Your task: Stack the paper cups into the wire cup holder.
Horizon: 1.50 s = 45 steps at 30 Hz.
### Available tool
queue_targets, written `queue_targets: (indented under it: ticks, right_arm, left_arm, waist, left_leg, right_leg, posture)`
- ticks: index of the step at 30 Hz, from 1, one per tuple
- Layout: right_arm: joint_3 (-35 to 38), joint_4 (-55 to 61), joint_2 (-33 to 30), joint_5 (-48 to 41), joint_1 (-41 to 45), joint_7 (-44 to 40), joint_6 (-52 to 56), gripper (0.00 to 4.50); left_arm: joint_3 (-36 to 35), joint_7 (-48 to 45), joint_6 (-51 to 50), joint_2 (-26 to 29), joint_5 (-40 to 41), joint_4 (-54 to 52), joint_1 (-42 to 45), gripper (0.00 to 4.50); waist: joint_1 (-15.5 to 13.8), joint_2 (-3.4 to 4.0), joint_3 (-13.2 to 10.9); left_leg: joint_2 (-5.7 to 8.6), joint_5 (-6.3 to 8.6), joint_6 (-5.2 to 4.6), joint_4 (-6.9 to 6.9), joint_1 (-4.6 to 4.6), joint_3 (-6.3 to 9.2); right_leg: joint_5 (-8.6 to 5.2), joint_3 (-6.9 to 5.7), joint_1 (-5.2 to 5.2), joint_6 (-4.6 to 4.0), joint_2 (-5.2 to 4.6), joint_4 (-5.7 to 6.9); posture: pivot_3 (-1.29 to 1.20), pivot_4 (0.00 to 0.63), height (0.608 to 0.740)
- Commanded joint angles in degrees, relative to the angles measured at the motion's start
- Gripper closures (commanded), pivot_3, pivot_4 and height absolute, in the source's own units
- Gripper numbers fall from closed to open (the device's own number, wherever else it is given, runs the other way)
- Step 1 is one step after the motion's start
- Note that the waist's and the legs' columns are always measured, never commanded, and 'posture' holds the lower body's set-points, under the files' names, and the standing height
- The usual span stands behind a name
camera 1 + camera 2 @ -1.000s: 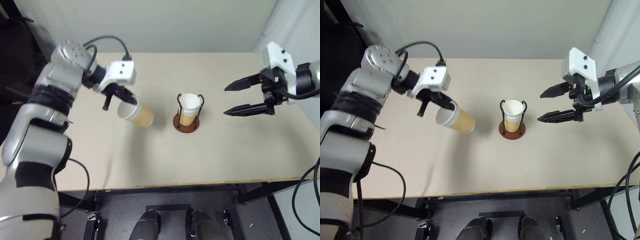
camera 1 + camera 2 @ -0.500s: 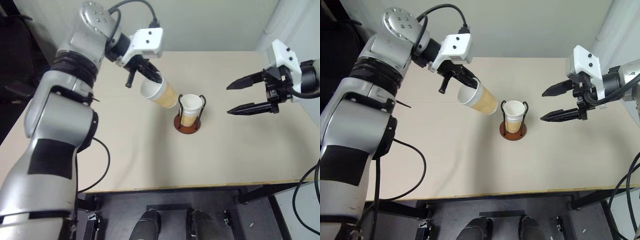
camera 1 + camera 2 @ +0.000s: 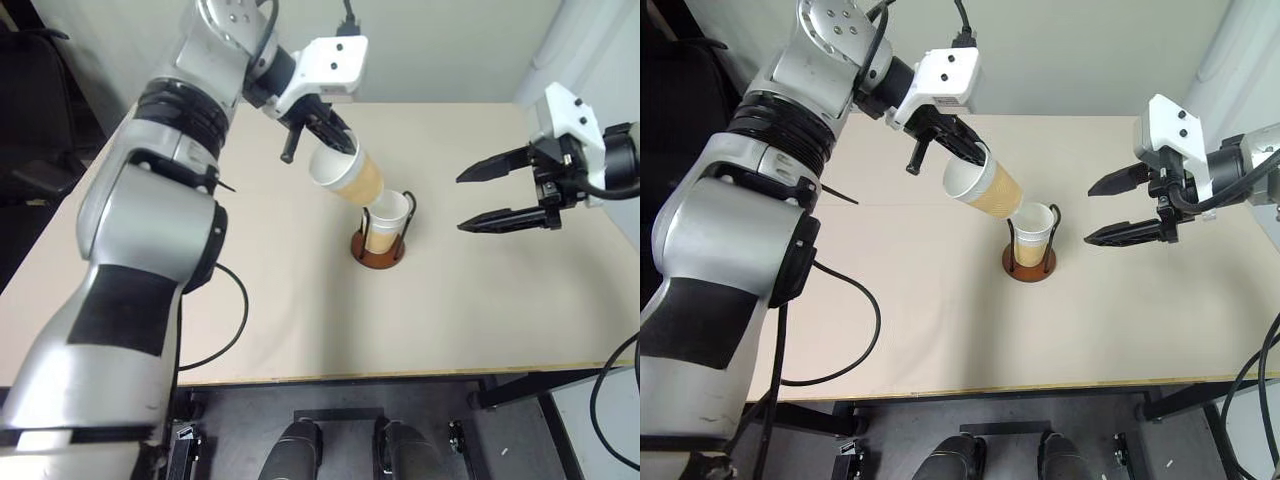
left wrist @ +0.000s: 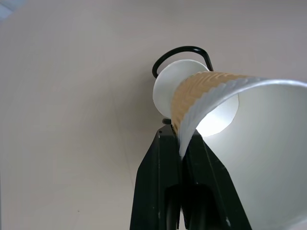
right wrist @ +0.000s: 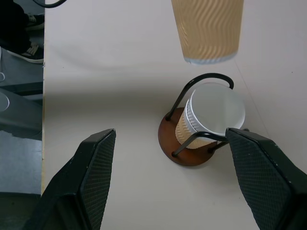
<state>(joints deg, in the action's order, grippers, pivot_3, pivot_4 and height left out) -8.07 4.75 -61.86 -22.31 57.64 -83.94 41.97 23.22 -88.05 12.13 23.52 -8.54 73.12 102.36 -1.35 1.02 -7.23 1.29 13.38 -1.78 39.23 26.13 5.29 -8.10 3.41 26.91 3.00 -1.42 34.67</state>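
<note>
Tan paper cup [image 3: 346, 176] clamped by rim in left hand [image 3: 335, 141], tilted, held in air just left-far of wire cup holder [image 3: 379, 248] mid-desk [image 3: 250, 300]; holder has cup inside [image 3: 385, 215]. Right hand [image 3: 487, 196] fingers apart, well right.

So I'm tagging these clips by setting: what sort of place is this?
Most likely a lab or test room, not a home: a plain beige table on a black metal frame against a bare pale wall, with just a wire cup holder and paper cups laid out.
</note>
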Motion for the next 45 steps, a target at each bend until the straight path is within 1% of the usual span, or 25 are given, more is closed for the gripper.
queue_targets:
  ticks: [1, 2, 10, 16, 20, 22, 23, 25, 26, 39, 45]
  right_arm:
    - [2.42, 1.45, -1.3, -0.67, 0.21, 0.44, 0.37, 0.78]
    - [2.49, 1.55, -1.33, -0.74, 0.09, 0.51, 0.46, 0.78]
    - [2.86, 2.13, -1.72, -1.0, -0.69, 0.87, 0.86, 0.78]
    - [3.16, 2.41, -2.2, -1.33, -1.25, 1.12, 1.04, 0.78]
    - [3.26, 2.67, -2.29, -1.53, -1.73, 1.23, 0.92, 0.78]
    - [3.27, 2.82, -2.3, -1.63, -1.83, 1.33, 0.93, 0.78]
    - [3.26, 2.87, -2.32, -1.7, -1.86, 1.39, 0.92, 0.78]
    - [3.27, 3.01, -2.4, -1.85, -1.96, 1.51, 0.96, 0.78]
    - [3.27, 3.02, -2.42, -1.86, -2.02, 1.55, 0.94, 0.78]
    - [4.1, 4.19, -3.17, -2.66, -3.2, 2.28, 1.74, 0.78]
    - [4.27, 4.57, -3.63, -3.14, -3.64, 2.55, 2.07, 0.78]
  left_arm:
    - [-1.84, 2.38, 1.41, -0.71, -1.45, -0.12, 0.49, 4.44]
    - [-1.99, 3.12, 1.64, -1.03, -1.8, -0.04, 0.45, 4.44]
    - [-3.43, 5.1, 2.32, -2.6, -3.84, 0.59, 0.46, 4.44]
    - [-3.38, 4.8, 2.23, -3.1, -5.61, 1.05, 0.51, 4.44]
    - [-3.3, 6.04, 2.02, -3.71, -6.8, 1.46, 0.72, 4.44]
    - [-3.36, 6.91, 1.91, -4.18, -7.35, 1.66, 0.87, 4.44]
    - [-3.43, 7.25, 1.85, -4.39, -7.57, 1.74, 0.95, 4.44]
    - [-3.51, 7.68, 1.83, -4.71, -7.85, 1.85, 1.06, 4.44]
    - [-3.46, 8.1, 1.9, -4.92, -8.05, 1.92, 1.12, 4.44]
    - [-3.12, 11.85, 2.29, -6.43, -10.53, 2.62, 0.16, 4.44]
    - [-3.32, 12.25, 2.17, -7.39, -11.13, 2.89, -0.42, 4.44]
  waist:
    - [0.01, 0.0, 0.0]
    - [-0.03, -0.01, 0.0]
    - [-0.04, 0.0, -0.01]
    - [-0.12, 0.01, -0.01]
    - [-0.08, 0.02, -0.02]
    - [-0.11, 0.02, -0.01]
    - [-0.09, 0.02, -0.02]
    - [-0.13, 0.02, -0.02]
    - [-0.08, 0.02, -0.01]
    - [-0.2, 0.0, -0.01]
    - [-0.24, 0.0, -0.01]
  left_leg:
    - [-0.02, 0.01, -0.02, 0.04, -0.01, 0.02]
    - [0.05, 0.02, -0.03, 0.02, -0.04, -0.08]
    - [0.0, 0.06, -0.1, 0.27, -0.03, -0.07]
    - [0.04, 0.09, -0.14, 0.48, -0.02, -0.08]
    - [-0.01, 0.17, -0.22, 0.72, 0.01, -0.02]
    - [0.08, 0.18, -0.23, 0.77, -0.02, -0.12]
    - [0.02, 0.19, -0.24, 0.81, -0.01, -0.04]
    - [0.1, 0.19, -0.25, 0.81, -0.06, -0.1]
    - [0.06, 0.19, -0.25, 0.85, -0.04, -0.04]
    - [0.08, 0.23, -0.3, 0.8, -0.07, -0.15]
    - [0.06, 0.25, -0.32, 0.83, -0.08, -0.16]
  right_leg:
    - [0.0, 0.06, -0.03, 0.01, -0.07, 0.0]
    - [0.0, -0.01, -0.03, 0.02, 0.05, 0.02]
    - [0.03, 0.05, -0.09, 0.22, 0.0, 0.1]
    - [-0.12, 0.03, -0.13, 0.04, 0.03, 0.2]
    - [-0.1, 0.08, -0.2, 0.1, -0.04, 0.21]
    - [-0.09, 0.04, -0.23, 0.11, 0.09, 0.23]
    - [-0.08, 0.11, -0.26, 0.13, -0.03, 0.22]
    - [-0.07, 0.04, -0.29, 0.14, 0.08, 0.21]
    - [-0.07, 0.11, -0.3, 0.14, -0.02, 0.22]
    - [-0.1, 0.08, -0.31, 0.19, 0.05, 0.19]
    - [-0.09, 0.15, -0.33, 0.25, -0.01, 0.18]
  posture:
    - [0.0, 0.15, 0.74]
    - [0.0, 0.15, 0.74]
    - [0.0, 0.15, 0.74]
    - [0.0, 0.15, 0.74]
    - [0.0, 0.15, 0.74]
    - [0.0, 0.15, 0.74]
    - [0.0, 0.15, 0.74]
    - [0.0, 0.15, 0.74]
    - [0.0, 0.15, 0.74]
    - [0.0, 0.15, 0.74]
    - [0.0, 0.15, 0.74]
